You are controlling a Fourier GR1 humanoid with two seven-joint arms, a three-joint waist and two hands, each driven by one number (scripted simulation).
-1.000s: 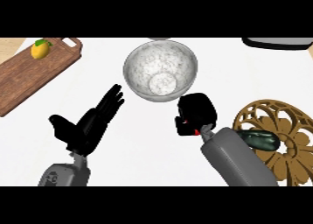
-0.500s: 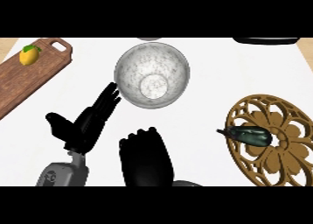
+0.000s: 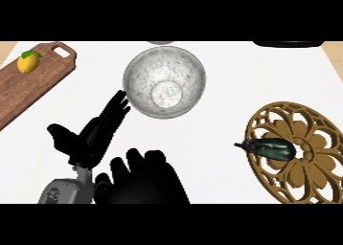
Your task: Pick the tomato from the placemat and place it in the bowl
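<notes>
Change since earlier: right hand [image 3: 147,179] pulled back from beside the bowl down to the lower centre of the frame; bowl, placemat and board drawn a little lower and larger in the view.
Right hand: low in the frame, back of the hand to the camera, fingers spread and fairly straight, holding nothing visible.
Left hand [image 3: 89,136]: lower left, open, fingers straight and pointing up-right toward the bowl, tips near its rim but apart from it; resting, carrying nothing.
Bowl [image 3: 164,88]: upper centre, speckled grey, nothing seen inside.
Placemat [image 3: 302,148]: right side, round, brown openwork.
Thing on the placemat: dark green object [image 3: 272,148] with a small stem, lying on the left part of the mat; does not look like a red tomato, but the only thing on the mat.
Cutting board [image 3: 26,93]: upper left, wooden, with a yellow lemon [image 3: 28,62] near its top end.
Step in hand: judged as before the pick; nothing grasped, nothing in the bowl.
Next move: needs right hand carried to the right, over the mat, then lowered onto the green object and closed round it; bowl well apart to the upper left after that.
</notes>
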